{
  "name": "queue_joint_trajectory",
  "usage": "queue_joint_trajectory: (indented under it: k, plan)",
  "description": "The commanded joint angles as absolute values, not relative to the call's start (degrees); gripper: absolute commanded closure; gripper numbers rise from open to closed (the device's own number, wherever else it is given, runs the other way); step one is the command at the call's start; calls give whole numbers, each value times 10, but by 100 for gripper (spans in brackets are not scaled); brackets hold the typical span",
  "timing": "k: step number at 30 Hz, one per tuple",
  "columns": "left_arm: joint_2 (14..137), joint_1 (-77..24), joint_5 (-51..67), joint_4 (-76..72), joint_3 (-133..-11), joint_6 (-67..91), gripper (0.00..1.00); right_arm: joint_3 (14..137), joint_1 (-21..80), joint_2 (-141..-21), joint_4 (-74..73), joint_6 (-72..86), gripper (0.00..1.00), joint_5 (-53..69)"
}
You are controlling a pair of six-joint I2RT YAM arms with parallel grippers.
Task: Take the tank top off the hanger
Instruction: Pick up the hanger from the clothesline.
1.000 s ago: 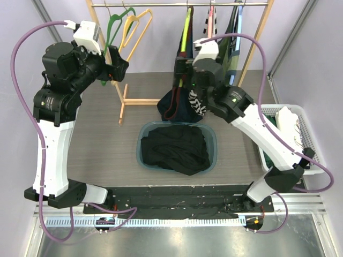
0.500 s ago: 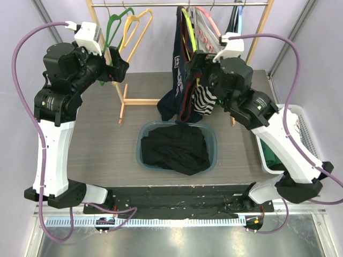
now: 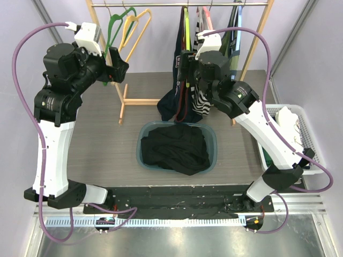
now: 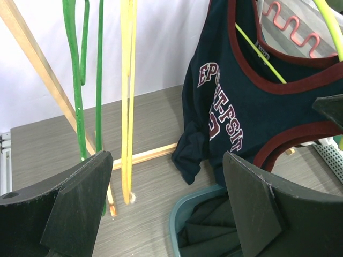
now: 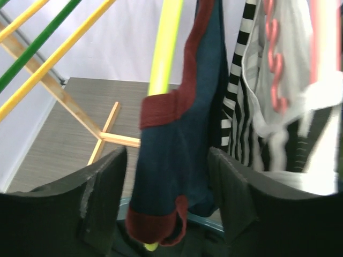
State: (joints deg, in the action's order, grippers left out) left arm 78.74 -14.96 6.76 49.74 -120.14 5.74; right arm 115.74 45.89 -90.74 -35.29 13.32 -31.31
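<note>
Top external view, item by item.

Rail [image 3: 177, 4]: metal, at the far side of the desk [image 3: 102, 144], carrying all hung stock.

Tank top [image 3: 178, 93]: navy with maroon trim and a lettered chest. It hangs on a lime hanger [image 5: 163, 43] near mid-rail, hem drooping toward the basin [image 3: 141, 144] of dark clothes below, probably so a freed garment drops straight in. Not yet off the hanger.

Right claw [image 5: 166, 155]: raised to the garment's shoulder height. Its fingers are spread either side of the maroon-edged strap where it wraps the hanger arm, with no pinch evident. This placement suits taking the strap so it can be slid off the hanger end. A striped garment [image 5: 236, 96] hangs just beside, close enough to be caught by mistake.

Left claw [image 4: 166, 160]: spread wide, holding nothing, by the bare green hanger [image 4: 77, 80] and yellow hanger [image 4: 127, 80], well apart from the tank top. Judged to be waiting clear, or ready to steady the hanger.

White basket [image 3: 308, 120]: right edge of desk, holding pale items.
</note>
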Motion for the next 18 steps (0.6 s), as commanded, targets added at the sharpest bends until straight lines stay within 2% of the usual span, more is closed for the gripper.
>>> queue_joint_trajectory:
  k: [1, 3, 4, 7, 12, 13, 18]
  plan:
    - [774, -146, 82, 483, -1203, 56, 12, 1155, 459, -882, -347, 108, 43, -345]
    - [774, -146, 83, 483, -1202, 56, 12, 1154, 459, -882, -346, 100, 54, -349]
    - [774, -146, 83, 482, -1201, 56, 12, 1153, 459, -882, -345, 91, 65, -351]
    - [773, -146, 83, 483, -1201, 56, 12, 1154, 458, -882, -340, 75, 79, -355]
    - [772, -146, 87, 483, -1200, 57, 12, 1151, 452, -880, -337, 53, 93, -345]
    - [772, -146, 88, 483, -1201, 57, 12, 1149, 450, -880, -335, 47, 99, -340]
    - [772, -146, 90, 483, -1201, 56, 12, 1065, 445, -835, -247, -14, 99, -313]
